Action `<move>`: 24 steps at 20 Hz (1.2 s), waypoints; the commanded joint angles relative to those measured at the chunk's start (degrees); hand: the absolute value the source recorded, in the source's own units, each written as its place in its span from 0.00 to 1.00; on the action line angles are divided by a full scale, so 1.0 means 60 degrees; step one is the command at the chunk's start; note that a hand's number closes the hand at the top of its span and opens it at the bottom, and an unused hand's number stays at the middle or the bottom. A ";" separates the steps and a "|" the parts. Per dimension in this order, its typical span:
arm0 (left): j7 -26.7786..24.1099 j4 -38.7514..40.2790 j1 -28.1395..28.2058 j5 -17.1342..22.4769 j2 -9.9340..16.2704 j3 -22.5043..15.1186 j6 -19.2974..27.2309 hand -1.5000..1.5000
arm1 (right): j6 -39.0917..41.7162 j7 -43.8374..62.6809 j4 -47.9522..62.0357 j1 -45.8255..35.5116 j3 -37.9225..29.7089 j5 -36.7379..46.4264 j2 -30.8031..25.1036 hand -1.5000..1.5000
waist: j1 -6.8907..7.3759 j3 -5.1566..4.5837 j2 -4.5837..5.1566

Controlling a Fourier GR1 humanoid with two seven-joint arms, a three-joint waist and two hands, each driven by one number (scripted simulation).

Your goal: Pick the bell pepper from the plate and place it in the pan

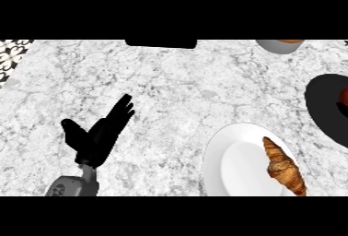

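Nearest to me, my left hand (102, 131) sits low on the left side of the marble tabletop (176, 78), fingers straight and relaxed, thumb out, holding nothing. It's just resting there, well apart from everything. My right hand doesn't show anywhere, so I can't speak for it.

Moving right, there's the white plate (228, 161) at the lower right, and what I've got lying on it is a croissant (284, 167), running lengthwise down the plate's right half. No bell pepper on that plate that I can see.

Farther out, at the right edge, the black pan (323, 103), cut off by the frame. There's a sliver of something reddish (343, 96) inside it right at the edge. That could well be the pepper, but too little shows to call it.

Farther still, a grey bowl (277, 45) at the top right and a dark object (161, 43) at the top edge.

My read: I shouldn't reach yet. The sensible thing is to confirm what the red piece is first. If it is the pepper, the placing looks done; any work belongs to the right side, and the left hand should keep clear of the plate.
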 commanded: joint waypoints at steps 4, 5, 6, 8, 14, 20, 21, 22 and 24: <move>0.0167 -0.0290 0.0096 0.0104 -0.0019 0.0033 0.0002 0.50 | 0.0762 -0.1251 0.0855 -0.0119 -0.0719 -0.0761 0.0092 0.00 | -0.0057 0.0042 -0.0008; -0.0106 0.0217 -0.0004 -0.0241 -0.0394 -0.0202 0.0300 0.50 | 0.0926 -0.1431 0.0810 -0.0292 -0.0850 -0.0947 0.0291 0.00 | -0.0116 0.0044 0.0026; 0.0068 -0.0311 0.0118 0.0034 -0.0017 0.0026 0.0028 0.50 | 0.1296 -0.1720 0.0674 -0.0367 -0.1254 -0.1394 0.0072 0.00 | -0.0064 0.0054 -0.0022; 0.0020 0.0005 0.0137 -0.0013 -0.0084 0.0052 0.0093 0.50 | 0.1568 -0.2615 0.0415 -0.0330 -0.1833 -0.2078 0.0219 0.00 | -0.0211 0.0054 -0.0034; 0.0121 -0.0081 0.0004 -0.0114 -0.0156 0.0027 0.0226 0.50 | 0.3316 -0.2844 0.0977 -0.0328 -0.3022 -0.3380 -0.0312 0.00 | -0.0230 0.0034 -0.0039; 0.0377 -0.0616 0.0299 0.0097 0.0166 0.0185 0.0002 0.50 | 0.6113 -0.3602 0.1481 0.0956 -0.3072 -0.3582 -0.1120 0.00 | -0.0322 0.0030 -0.0096; -0.0044 0.0059 -0.0047 0.0102 0.0134 0.0461 -0.0035 0.50 | 0.6698 -0.3253 0.1472 0.0668 -0.3087 -0.3650 -0.1527 0.00 | -0.0397 0.0013 -0.0085; -0.0092 -0.0143 0.0403 0.0162 0.0190 0.0333 -0.0203 0.50 | 0.6842 -0.3899 0.1520 0.1232 -0.3036 -0.3590 -0.1292 0.00 | -0.0338 0.0029 -0.0073; 0.0208 -0.0376 0.0152 0.0206 0.0311 0.0367 -0.0250 0.50 | 0.7728 -0.3927 0.1515 0.1385 -0.3109 -0.3703 -0.1853 0.00 | -0.0366 0.0028 -0.0102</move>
